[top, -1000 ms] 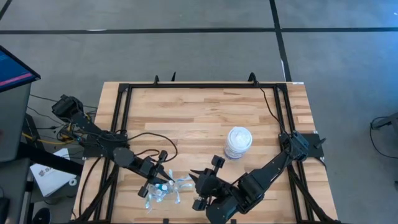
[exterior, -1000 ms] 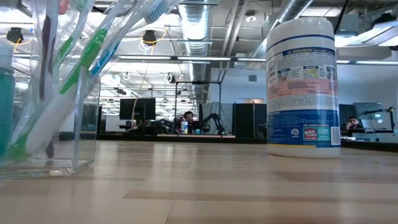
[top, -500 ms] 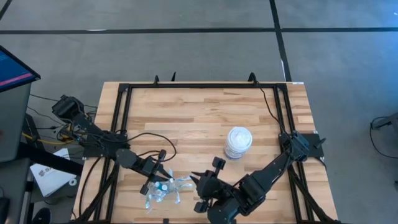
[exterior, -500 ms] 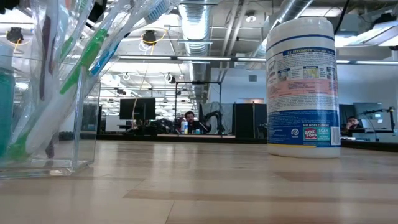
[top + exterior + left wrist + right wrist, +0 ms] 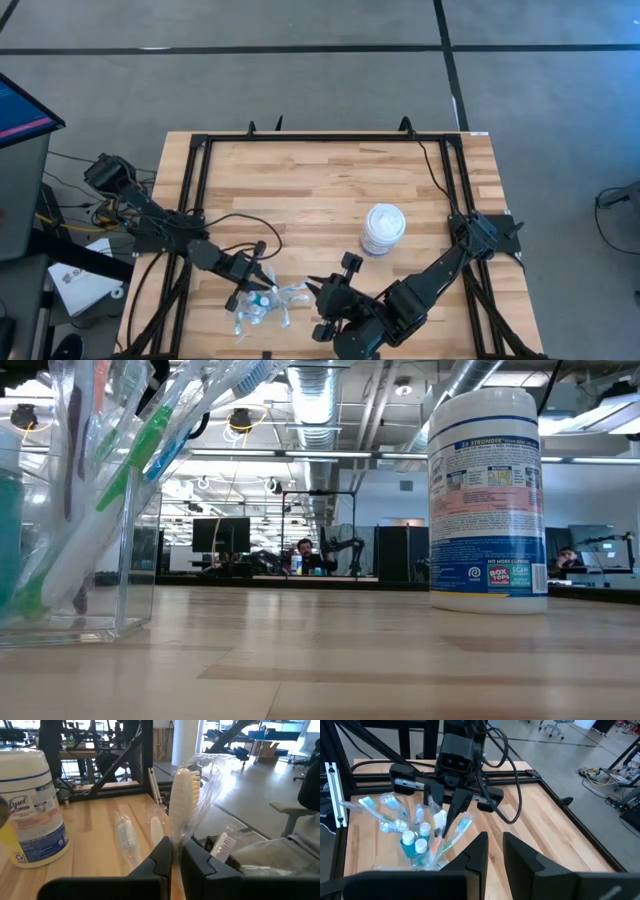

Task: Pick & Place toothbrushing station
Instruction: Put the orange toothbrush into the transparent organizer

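Observation:
A clear box [image 5: 262,310] near the table's front edge holds several wrapped toothbrushes [image 5: 385,805] and small blue bottles with white caps [image 5: 415,840]. The low view shows it at the left [image 5: 80,560]. My left gripper [image 5: 262,287] hangs just over the box, shut on one pale toothbrush [image 5: 182,795] in crinkly clear wrap. My right gripper [image 5: 322,302] waits to the right of the box, its fingers [image 5: 477,855] a little apart with nothing between them. My left gripper pinches the wrapped toothbrush between its two fingers just below the bristle head [image 5: 176,837]. It comes from the table's left, nearly level. The head sticks out past the fingertips. The fingers hide the handle end, so I cannot tell whether it touches the box.
A white wipes canister [image 5: 383,228] stands upright right of the table's middle, also seen in the low view [image 5: 487,500] and the left wrist view [image 5: 30,805]. A black frame [image 5: 300,140] rims the table. Bare wood lies across the far half.
My left gripper has sunk a little toward the clear box, still shut on the toothbrush.

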Motion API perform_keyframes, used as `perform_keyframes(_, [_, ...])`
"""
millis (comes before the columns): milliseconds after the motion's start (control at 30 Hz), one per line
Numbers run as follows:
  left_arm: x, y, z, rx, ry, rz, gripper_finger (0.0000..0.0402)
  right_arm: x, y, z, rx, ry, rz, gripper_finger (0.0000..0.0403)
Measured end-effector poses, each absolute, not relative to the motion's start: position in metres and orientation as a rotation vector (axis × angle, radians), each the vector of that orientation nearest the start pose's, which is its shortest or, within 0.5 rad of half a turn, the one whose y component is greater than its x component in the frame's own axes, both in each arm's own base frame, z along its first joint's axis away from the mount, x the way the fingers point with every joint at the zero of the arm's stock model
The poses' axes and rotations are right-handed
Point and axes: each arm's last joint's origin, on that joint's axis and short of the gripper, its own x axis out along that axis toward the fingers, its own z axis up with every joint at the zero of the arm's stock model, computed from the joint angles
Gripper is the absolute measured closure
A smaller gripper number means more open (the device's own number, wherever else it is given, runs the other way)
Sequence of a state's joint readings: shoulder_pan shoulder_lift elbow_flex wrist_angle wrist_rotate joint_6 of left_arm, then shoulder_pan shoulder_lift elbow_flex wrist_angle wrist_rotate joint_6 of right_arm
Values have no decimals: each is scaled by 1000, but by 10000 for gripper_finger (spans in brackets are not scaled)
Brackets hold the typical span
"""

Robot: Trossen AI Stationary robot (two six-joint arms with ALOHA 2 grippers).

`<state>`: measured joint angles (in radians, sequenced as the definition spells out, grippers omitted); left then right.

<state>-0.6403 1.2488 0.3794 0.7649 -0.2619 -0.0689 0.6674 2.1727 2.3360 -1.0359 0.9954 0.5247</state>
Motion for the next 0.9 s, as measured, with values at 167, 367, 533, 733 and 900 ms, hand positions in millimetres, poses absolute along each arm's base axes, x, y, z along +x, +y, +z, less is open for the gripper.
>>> perform_keyframes(167, [197, -137, 185, -1, 150, -373, 391, 372, 263, 356, -144, 484, -442, 353])
perform_keyframes(367, [200, -140, 173, 6, 196, -370, 390, 372, 263, 356, -146, 485, -442, 353])
perform_keyframes(533, [202, -141, 166, 15, 227, -368, 390, 372, 263, 355, -146, 486, -442, 353])
perform_keyframes(733, [205, -143, 160, -3, 248, -362, 389, 372, 263, 355, -146, 486, -441, 353])
perform_keyframes(900, [203, -142, 163, -7, 246, -362, 380, 372, 263, 355, -147, 487, -441, 353])
